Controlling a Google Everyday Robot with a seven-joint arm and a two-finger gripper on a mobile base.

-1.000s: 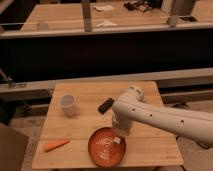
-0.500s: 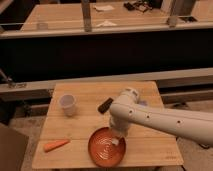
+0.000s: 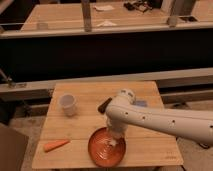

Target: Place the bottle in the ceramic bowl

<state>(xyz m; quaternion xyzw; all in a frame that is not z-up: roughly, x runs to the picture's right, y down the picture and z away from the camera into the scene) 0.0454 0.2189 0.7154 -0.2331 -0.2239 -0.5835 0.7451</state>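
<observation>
The orange-red ceramic bowl [image 3: 100, 151] sits near the front edge of the wooden table [image 3: 150, 145]. The white arm reaches in from the right and bends down over it. The gripper [image 3: 115, 136] hangs just above the bowl's far right part, largely hidden by the wrist. A small white shape, the bottle [image 3: 112, 143], shows right under the gripper, inside the bowl. Whether the gripper still has hold of it cannot be seen.
A white cup [image 3: 68, 105] stands at the table's left rear. An orange carrot [image 3: 56, 145] lies at the front left. A dark small object [image 3: 104, 105] and a bluish item [image 3: 141, 103] lie behind the arm. A railing and counters run behind the table.
The arm's elbow and wrist have shifted slightly left over the bowl. The bowl, cup and carrot have not moved.
</observation>
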